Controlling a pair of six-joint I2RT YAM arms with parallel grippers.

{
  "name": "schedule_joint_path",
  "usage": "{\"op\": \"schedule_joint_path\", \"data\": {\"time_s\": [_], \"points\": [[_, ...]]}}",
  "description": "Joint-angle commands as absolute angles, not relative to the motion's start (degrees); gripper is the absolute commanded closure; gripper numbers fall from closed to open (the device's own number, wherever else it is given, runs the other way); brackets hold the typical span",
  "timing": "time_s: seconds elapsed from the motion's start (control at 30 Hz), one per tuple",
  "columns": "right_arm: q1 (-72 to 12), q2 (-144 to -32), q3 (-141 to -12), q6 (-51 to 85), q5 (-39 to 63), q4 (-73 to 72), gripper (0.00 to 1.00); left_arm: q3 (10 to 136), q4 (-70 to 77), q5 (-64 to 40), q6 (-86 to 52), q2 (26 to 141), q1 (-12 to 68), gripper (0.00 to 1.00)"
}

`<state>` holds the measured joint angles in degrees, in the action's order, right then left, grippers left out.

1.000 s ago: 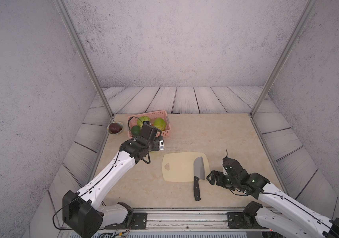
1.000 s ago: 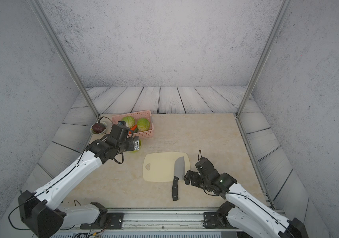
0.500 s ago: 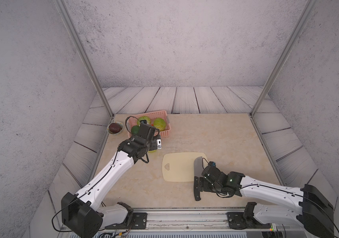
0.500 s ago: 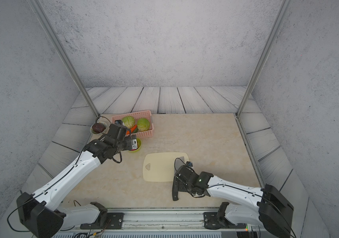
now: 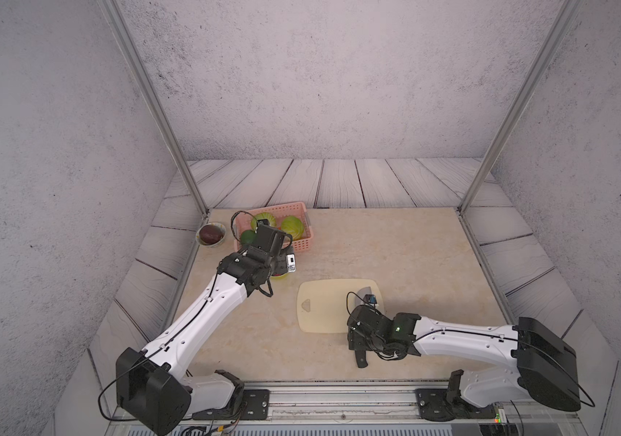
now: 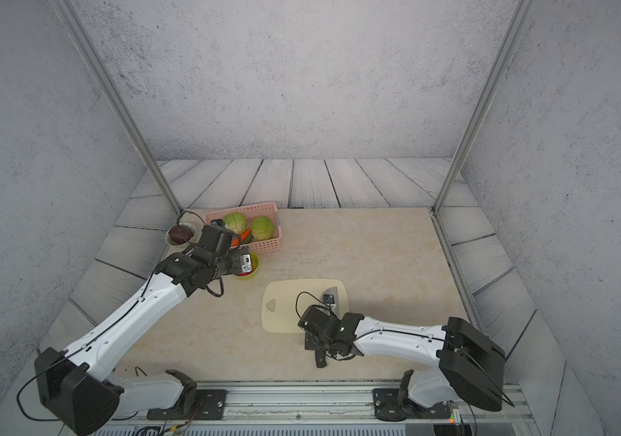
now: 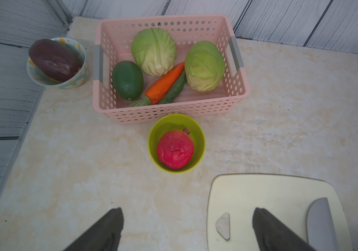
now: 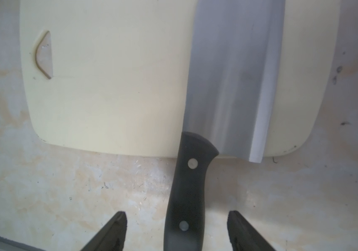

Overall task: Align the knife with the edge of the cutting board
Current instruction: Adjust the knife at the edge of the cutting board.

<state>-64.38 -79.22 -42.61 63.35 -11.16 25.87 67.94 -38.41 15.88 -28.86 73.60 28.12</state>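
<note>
The knife [image 8: 221, 121] is a cleaver. Its broad grey blade [image 8: 228, 76] lies flat on the cutting board [image 8: 112, 87], toward the end away from the triangular hole [image 8: 44, 54]. Its black riveted handle [image 8: 185, 191] sticks out past the board's long edge onto the worktop [image 8: 65, 184]. The blade runs across the board, roughly parallel to the nearby short edge, though it looks slightly slanted.

It is probably rigid, fairly heavy and weighted toward the blade. Smooth steel on smooth plastic should slide and pivot with little effort. The flat blade offers no purchase and has a sharp edge, so the handle is the place to take hold, best between its two rivets and close to the blade to limit droop or twist. The handle's rounded, glossy sides could slip under a light squeeze. The board looks thin and light and may shift if the knife drags on it.

The right end effector [image 8: 177, 215] straddles the handle near the rear rivet. Its fingers stand apart, with worktop showing on both sides, so nothing is clamped yet.

The left end effector [image 7: 188, 211] hangs spread wide and empty above the worktop. It is near the board's hole end, in front of a green bowl [image 7: 199, 139] and a pink basket [image 7: 173, 115] of vegetables.
</note>
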Motion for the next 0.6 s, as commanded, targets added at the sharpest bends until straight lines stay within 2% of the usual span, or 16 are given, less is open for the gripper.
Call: {"op": "schedule_joint_path", "data": {"time_s": [0.0,0.23,0.4,0.57], "points": [[-65.09,-81.13,-43.2,64.44,-13.0,25.87,0.25,69.43,-39.87,16.4,-28.74,74.47,27.45,0.02],[-65.58,-84.05,-43.02,64.77,-14.06,25.75,0.27,69.43,-39.99,15.3,-28.64,75.35,27.42,0.02],[-65.66,-85.56,-43.0,64.97,-14.5,25.6,0.33,69.78,-40.37,14.39,-28.61,76.69,27.43,0.02],[-65.66,-86.7,-43.07,65.34,-14.58,25.47,0.33,69.92,-40.7,14.01,-28.55,77.49,27.5,0.02]]}}
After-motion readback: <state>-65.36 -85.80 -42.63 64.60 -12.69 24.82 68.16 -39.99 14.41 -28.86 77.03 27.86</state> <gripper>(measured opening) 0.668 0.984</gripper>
